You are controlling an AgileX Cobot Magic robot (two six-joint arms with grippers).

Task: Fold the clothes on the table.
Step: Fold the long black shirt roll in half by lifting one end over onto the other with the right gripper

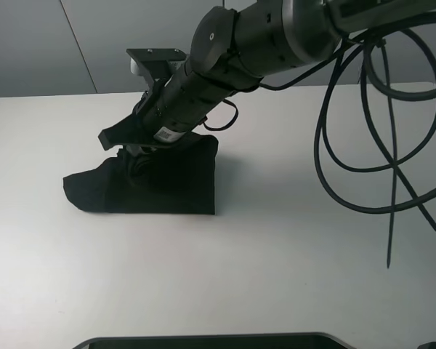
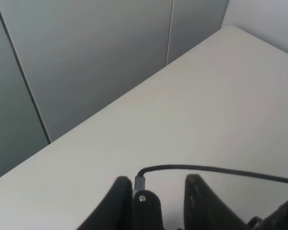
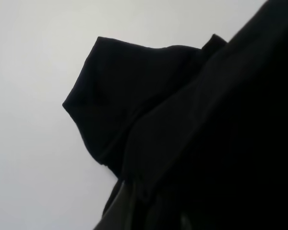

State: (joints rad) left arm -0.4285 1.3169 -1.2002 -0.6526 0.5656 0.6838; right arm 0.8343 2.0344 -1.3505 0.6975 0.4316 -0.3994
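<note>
1. the clothes point(image 1: 167, 185), one black bundle, are lying left of the middle of the white table point(image 1: 291, 254).
2. the right gripper point(image 1: 139, 161) is reaching across from the right, sitting at the bundle's middle; cloth is hiding its jaws, so i cannot tell how they are standing.
3. the left gripper point(image 2: 157, 179) is hovering over bare table near grey wall panels point(image 2: 86, 62), jaws spread, holding nothing.

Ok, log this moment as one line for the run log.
clothes: compact bundle on table | right gripper: on clothes, jaws hidden | left gripper: open, empty
</note>
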